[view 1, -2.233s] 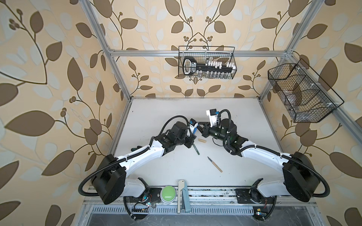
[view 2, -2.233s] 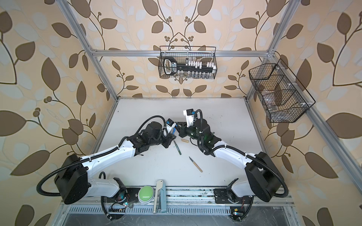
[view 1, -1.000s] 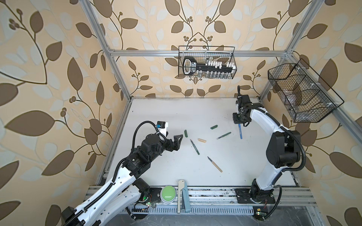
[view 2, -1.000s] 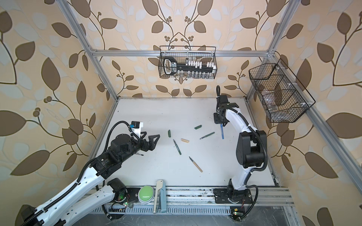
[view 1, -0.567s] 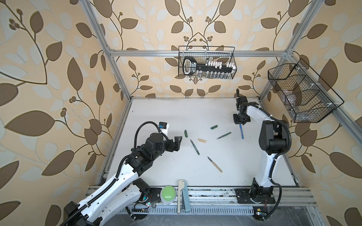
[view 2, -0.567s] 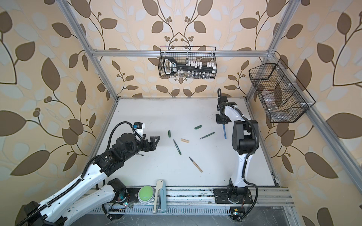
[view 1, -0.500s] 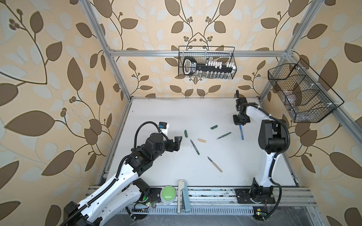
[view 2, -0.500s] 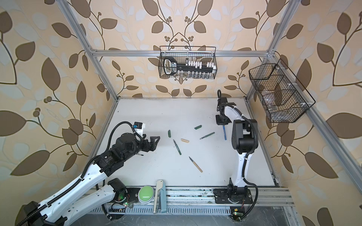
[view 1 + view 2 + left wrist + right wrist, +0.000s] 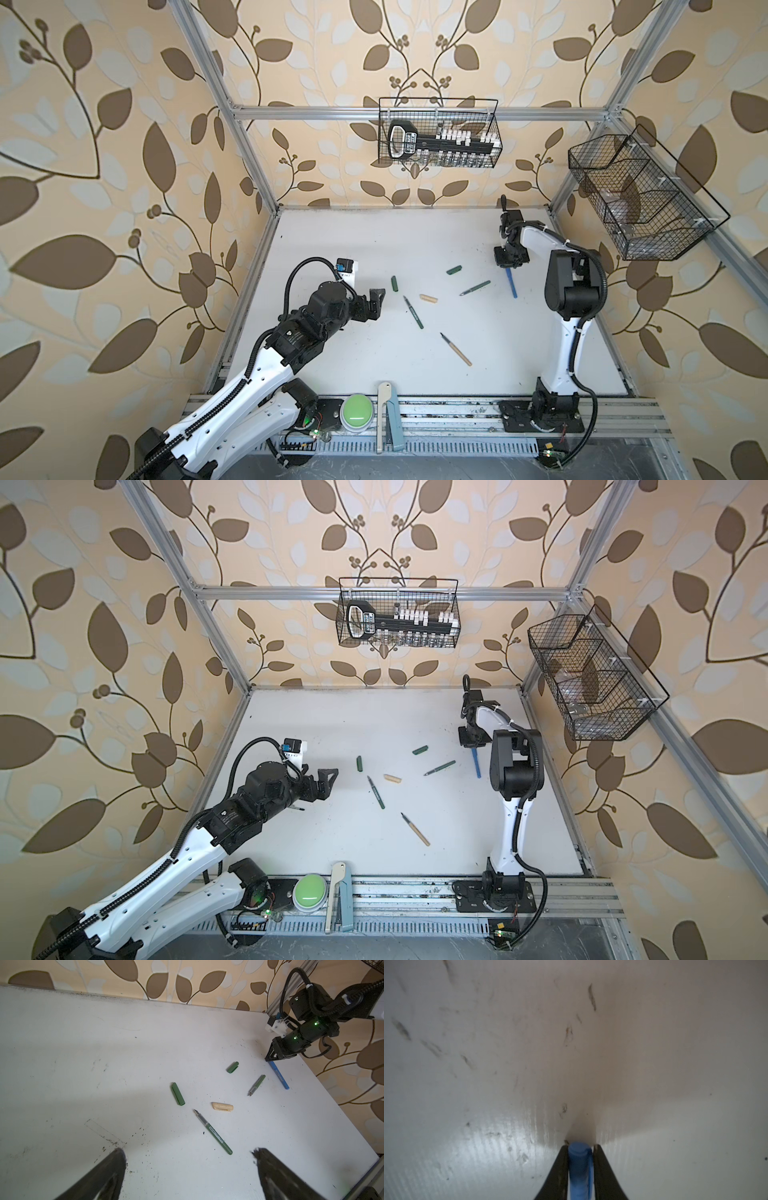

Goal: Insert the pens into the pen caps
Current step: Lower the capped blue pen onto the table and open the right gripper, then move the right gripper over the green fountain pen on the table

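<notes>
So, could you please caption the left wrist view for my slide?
Open left gripper overlooks uncapped green pen and tan cap; right gripper flanks capped blue pen.

The desk (image 9: 374,249) is a white board, mostly matt with a weak shine, finely ribbed in the right wrist view and scuffed with dark marks; the blue pen (image 9: 579,1167) looks like smooth plastic with a little gloss; the tan cap (image 9: 222,1106) is smooth matt plastic; the back wire basket (image 9: 438,133) is black metal mesh; the frame bar (image 9: 311,112) is pale brushed metal; the wall (image 9: 104,124) carries matt, lightly embossed paper
</notes>
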Controlling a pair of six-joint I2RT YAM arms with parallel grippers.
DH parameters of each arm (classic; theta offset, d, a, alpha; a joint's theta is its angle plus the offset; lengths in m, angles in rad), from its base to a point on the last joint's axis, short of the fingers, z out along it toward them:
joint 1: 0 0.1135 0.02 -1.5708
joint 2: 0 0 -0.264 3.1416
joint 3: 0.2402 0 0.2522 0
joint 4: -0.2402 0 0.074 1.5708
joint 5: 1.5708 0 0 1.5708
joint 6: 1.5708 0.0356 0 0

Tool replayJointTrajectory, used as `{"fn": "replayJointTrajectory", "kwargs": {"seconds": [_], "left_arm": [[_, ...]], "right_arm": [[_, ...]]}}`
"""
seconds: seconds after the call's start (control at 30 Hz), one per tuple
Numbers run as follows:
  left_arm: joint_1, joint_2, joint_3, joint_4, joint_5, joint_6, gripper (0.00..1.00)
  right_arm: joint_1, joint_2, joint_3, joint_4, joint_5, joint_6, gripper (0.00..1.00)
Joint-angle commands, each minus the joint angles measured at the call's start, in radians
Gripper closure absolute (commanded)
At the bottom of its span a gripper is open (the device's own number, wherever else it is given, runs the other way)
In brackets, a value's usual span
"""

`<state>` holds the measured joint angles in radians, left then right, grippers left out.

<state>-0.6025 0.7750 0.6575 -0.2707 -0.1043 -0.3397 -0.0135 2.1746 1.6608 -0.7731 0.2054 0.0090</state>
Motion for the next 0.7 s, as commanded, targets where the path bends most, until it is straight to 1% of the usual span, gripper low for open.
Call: {"fn": "replayJointTrajectory", "kwargs": {"seconds": [0.0,0.13,0.23,0.3,0.37,0.43,0.47,0.53,0.6,0.67], "left_arm": [[0.000,0.003,0.049,-0.001,-0.039,0.021,0.01],[0.000,0.010,0.051,0.001,-0.065,0.026,0.01],[0.000,0.017,0.054,0.020,-0.078,0.034,0.01],[0.001,0.024,0.053,0.042,-0.086,0.038,0.01],[0.000,0.029,0.054,0.050,-0.137,0.034,0.01],[0.001,0.025,0.049,0.054,-0.191,0.030,0.01],[0.001,0.018,0.046,0.054,-0.220,0.030,0.01],[0.001,0.000,0.055,0.029,-0.266,0.026,0.01],[0.000,-0.026,0.067,-0.013,-0.311,0.012,0.01],[0.001,-0.055,0.070,-0.050,-0.356,-0.004,0.01]], "right_arm": [[-0.001,0.013,0.041,0.002,-0.006,-0.024,0.71],[0.003,-0.048,0.031,0.025,0.001,-0.027,0.64],[0.015,-0.145,-0.006,0.082,-0.011,-0.015,0.61],[0.041,-0.243,-0.079,0.173,-0.043,0.006,0.61],[0.081,-0.362,-0.179,0.290,-0.082,0.031,0.59],[0.129,-0.465,-0.267,0.355,-0.145,0.062,0.56],[0.154,-0.507,-0.288,0.352,-0.193,0.081,0.54],[0.206,-0.556,-0.299,0.294,-0.289,0.103,0.53],[0.282,-0.588,-0.313,0.234,-0.302,0.122,0.52],[0.380,-0.603,-0.328,0.187,-0.273,0.133,0.52]]}}
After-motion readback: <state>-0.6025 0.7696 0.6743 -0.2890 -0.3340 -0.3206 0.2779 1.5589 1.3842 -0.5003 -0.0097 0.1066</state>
